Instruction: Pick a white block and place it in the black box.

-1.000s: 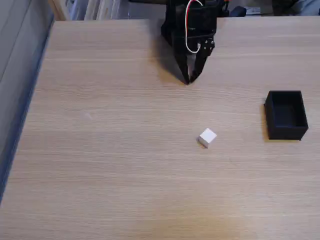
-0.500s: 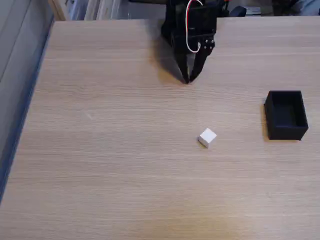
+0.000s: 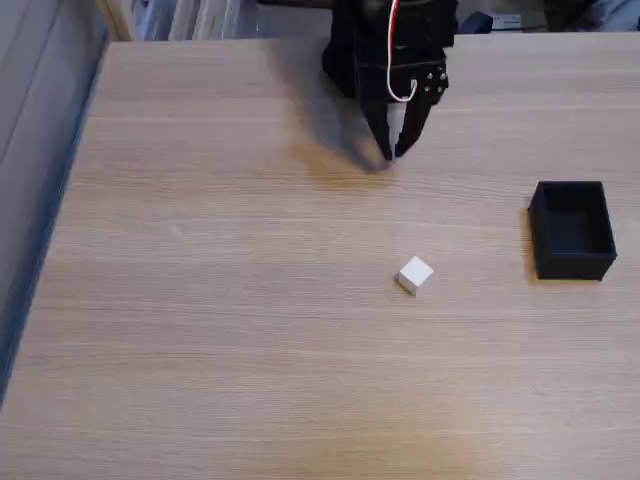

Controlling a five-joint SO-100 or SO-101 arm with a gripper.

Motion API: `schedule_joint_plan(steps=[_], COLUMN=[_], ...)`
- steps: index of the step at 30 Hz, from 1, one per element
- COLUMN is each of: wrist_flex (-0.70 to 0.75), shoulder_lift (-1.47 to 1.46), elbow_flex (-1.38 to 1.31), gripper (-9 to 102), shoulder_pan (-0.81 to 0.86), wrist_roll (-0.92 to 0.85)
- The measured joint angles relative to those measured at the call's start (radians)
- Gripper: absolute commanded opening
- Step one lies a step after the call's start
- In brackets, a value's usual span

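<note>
And the arm is on the move: the gripper (image 3: 396, 155), up in the top centre of the fixed view, has swung a touch to the right compared with a moment ago and lifted its tips off the spot where they were parked. The jaws look nearly closed, the two tips meeting at a narrow point, and they're carrying nothing. That reads to me like the start of the reach, not a grab yet.

The white block (image 3: 415, 275) sits just where it was, alone on the wooden table (image 3: 200, 300), slightly right of centre and well below the gripper. The black box (image 3: 572, 229) waits at the right edge, well apart from the cube, open side up and apparently empty.

So nothing's picked yet. I'd say the jaws must open wider and come down over that cube first.
</note>
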Motion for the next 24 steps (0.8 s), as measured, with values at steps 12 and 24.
schedule_joint_plan(steps=[12, 24], wrist_flex=[-0.094, -0.209], shoulder_lift=[-0.245, -0.503], elbow_flex=[-0.138, -0.282], gripper=[27, 29], shoulder_pan=[0.051, 0.077], wrist_roll=[-0.048, -0.078])
